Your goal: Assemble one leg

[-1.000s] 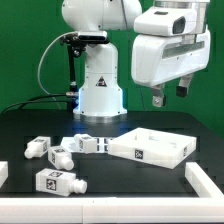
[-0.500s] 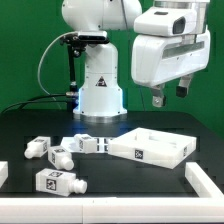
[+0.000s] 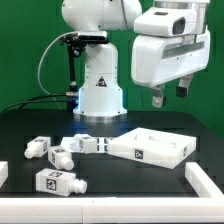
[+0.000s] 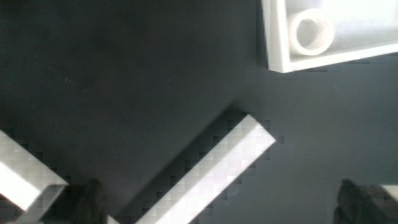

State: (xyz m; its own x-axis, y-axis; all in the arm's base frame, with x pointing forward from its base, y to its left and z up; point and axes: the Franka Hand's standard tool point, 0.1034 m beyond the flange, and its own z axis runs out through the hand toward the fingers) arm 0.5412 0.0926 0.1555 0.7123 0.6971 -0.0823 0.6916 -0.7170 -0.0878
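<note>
Several small white legs with black-and-white tags lie on the black table at the exterior view's left: one (image 3: 57,183) at the front, two (image 3: 38,147) (image 3: 60,157) behind it, others (image 3: 88,144) nearer the middle. The wide white panel (image 3: 150,148) with raised rims lies at the middle right. My gripper (image 3: 170,96) hangs high above the table beside the panel, open and empty, far from every leg. In the wrist view the gripper (image 4: 226,205) shows two dark fingertips (image 4: 80,202) wide apart with nothing between them, and a rimmed white panel corner (image 4: 329,35). No leg shows there.
The robot's white base (image 3: 98,90) stands behind the parts. A white bar (image 3: 205,185) lies at the front right and a white piece (image 3: 3,172) at the left edge. In the wrist view a white bar (image 4: 222,165) runs diagonally on the dark table.
</note>
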